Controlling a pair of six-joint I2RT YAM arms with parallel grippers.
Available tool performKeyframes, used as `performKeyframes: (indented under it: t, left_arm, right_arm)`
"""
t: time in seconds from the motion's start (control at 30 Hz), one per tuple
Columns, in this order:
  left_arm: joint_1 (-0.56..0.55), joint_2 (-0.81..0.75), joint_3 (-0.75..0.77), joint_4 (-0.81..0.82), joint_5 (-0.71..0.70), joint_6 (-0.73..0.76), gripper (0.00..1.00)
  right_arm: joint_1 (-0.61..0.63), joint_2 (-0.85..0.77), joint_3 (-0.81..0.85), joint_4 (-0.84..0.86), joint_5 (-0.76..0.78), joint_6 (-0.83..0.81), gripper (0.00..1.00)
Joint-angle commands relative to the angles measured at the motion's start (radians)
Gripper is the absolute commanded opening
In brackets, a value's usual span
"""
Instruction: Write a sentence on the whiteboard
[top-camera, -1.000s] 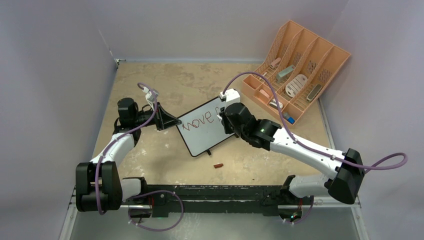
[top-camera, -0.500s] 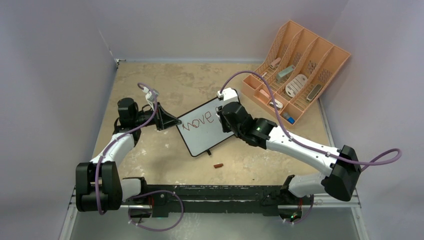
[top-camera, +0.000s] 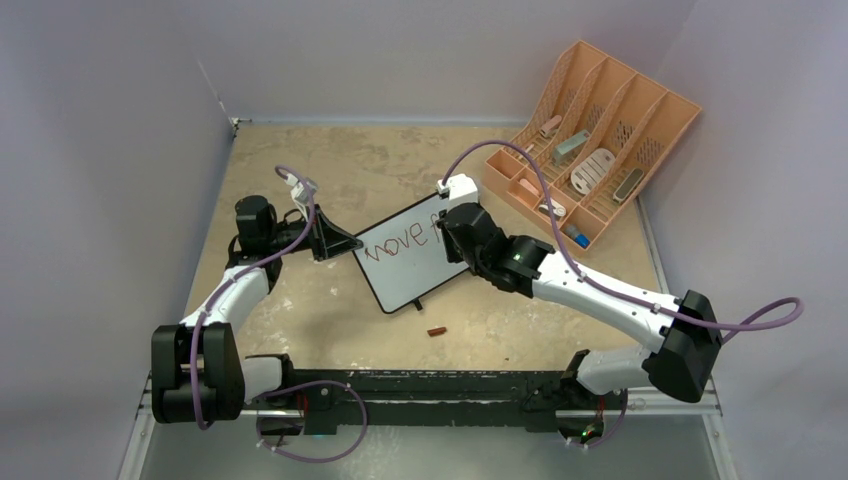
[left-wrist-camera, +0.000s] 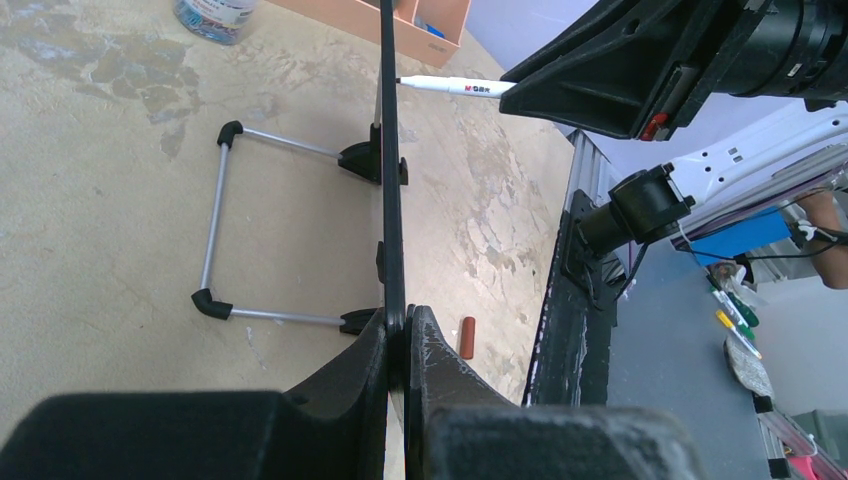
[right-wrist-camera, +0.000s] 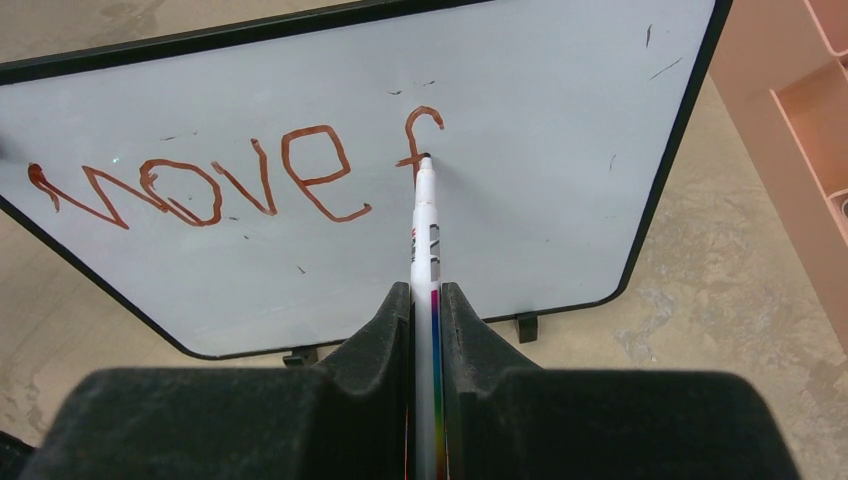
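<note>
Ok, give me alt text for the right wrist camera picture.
A marker clamped in the right gripper touches its tip to a whiteboard at a red f, after the word move. A peach organizer shows at right.

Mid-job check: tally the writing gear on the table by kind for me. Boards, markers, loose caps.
whiteboard: 1
marker: 1
loose cap: 1
Total: 3
</note>
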Motion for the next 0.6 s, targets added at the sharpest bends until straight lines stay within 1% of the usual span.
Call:
performKeyframes:
  t: [0.0,0.2,0.57]
  left_arm:
    - [-0.01,0.004,0.027,-0.009,0.015,0.047,0.0]
    - [-0.01,0.004,0.028,-0.012,0.012,0.049,0.0]
    - [-0.01,0.005,0.029,-0.015,0.011,0.05,0.0]
  right_arm:
    - [-0.008,-0.022,0.025,0.029,0.011,-0.014,0.0]
    - [-0.008,-0.063,0.019,0.007,-0.018,-0.027,0.0]
    - [-0.014,-0.082,-0.023,0.006,0.021,-0.016,0.0]
